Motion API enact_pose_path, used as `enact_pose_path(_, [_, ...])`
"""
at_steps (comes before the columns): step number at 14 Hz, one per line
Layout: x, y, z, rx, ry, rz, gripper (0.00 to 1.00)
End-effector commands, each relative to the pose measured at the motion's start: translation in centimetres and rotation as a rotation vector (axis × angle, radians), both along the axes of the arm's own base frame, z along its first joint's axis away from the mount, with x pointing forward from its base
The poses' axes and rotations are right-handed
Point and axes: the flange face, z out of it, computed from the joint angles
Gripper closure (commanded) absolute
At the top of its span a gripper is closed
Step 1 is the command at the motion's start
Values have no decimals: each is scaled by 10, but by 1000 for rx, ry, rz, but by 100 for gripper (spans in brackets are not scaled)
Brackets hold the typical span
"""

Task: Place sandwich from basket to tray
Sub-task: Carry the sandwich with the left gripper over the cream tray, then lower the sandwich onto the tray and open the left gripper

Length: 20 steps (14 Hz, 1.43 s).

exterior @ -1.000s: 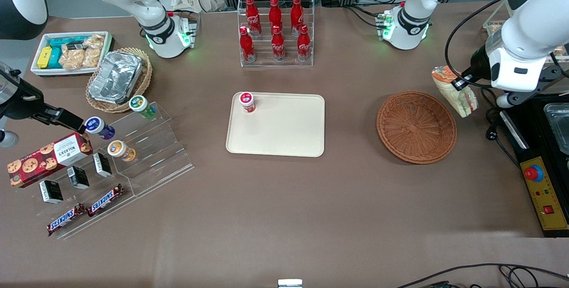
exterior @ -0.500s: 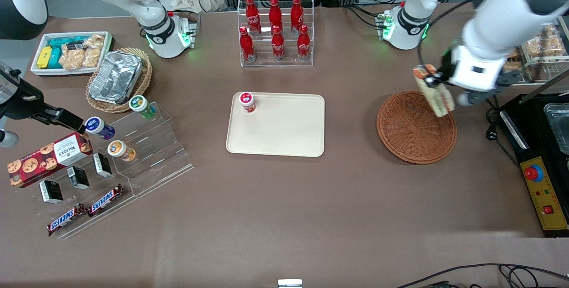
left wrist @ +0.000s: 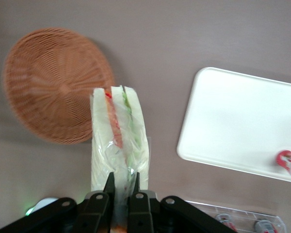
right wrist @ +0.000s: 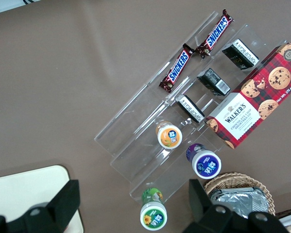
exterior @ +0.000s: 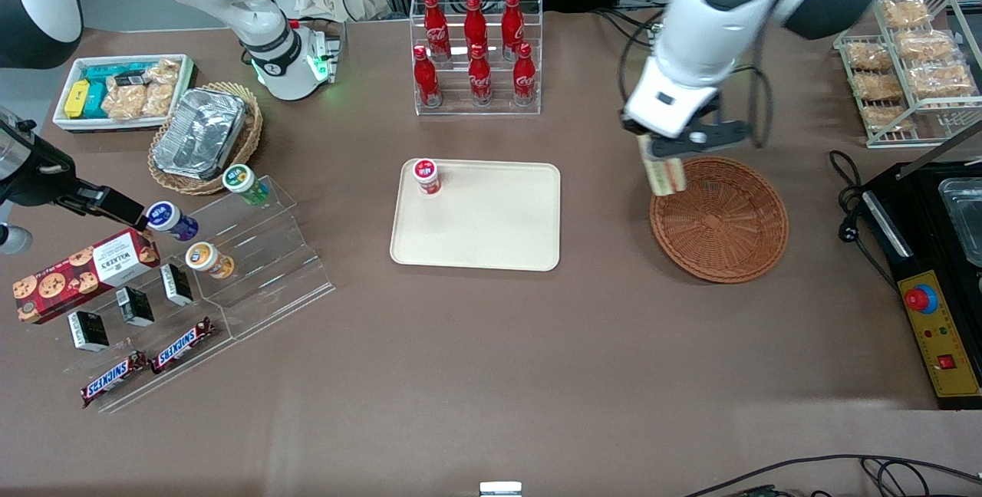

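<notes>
A brown tabletop (exterior: 491, 374) carries the cream tray (exterior: 491, 228), a small red-capped jar (exterior: 426, 176) on its corner. Toward the working arm's end lies the basket (exterior: 721, 225). The claw (exterior: 666, 153), raised over the basket's rim, is clamped on the wrapped sandwich (exterior: 666, 173), hanging lengthwise downward. Cola bottles (exterior: 476, 52) stand farthest.

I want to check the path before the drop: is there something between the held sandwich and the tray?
Nothing visible stands between them. The claw holds the sandwich in the air at the basket rim nearest the tray; only bare table lies between. A red-capped cup stands on one tray corner, nearest the bottle rack.
</notes>
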Motion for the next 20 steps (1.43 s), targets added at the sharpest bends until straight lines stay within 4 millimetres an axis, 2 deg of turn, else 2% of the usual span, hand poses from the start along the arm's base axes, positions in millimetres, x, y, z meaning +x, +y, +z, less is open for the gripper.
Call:
enact_pose_path(1, [0, -29, 0, -89, -16, -8, 100])
enact_pose_path(3, [3, -48, -28, -178, 6, -29, 100])
enact_pose_path(5, [0, -80, -64, -205, -12, -116, 100])
enact_pose_path(7, [7, -105, -119, -208, -50, -165, 100])
enact_pose_path(8, [5, -118, -137, -209, -74, -198, 100])
enact_pose_path(10, [-2, -137, -157, -222, -84, -236, 100])
enact_pose_path(12, [0, -145, -191, -209, -80, -263, 100])
enact_pose_path(13, [1, -145, -212, -199, -56, -268, 100])
enact_pose_path(15, [-2, -143, -241, -160, -64, -312, 100])
enact_pose_path(17, [-13, -141, -260, -148, -85, -345, 100])
enact_pose_path(20, [-15, -142, -271, -162, -89, -337, 100])
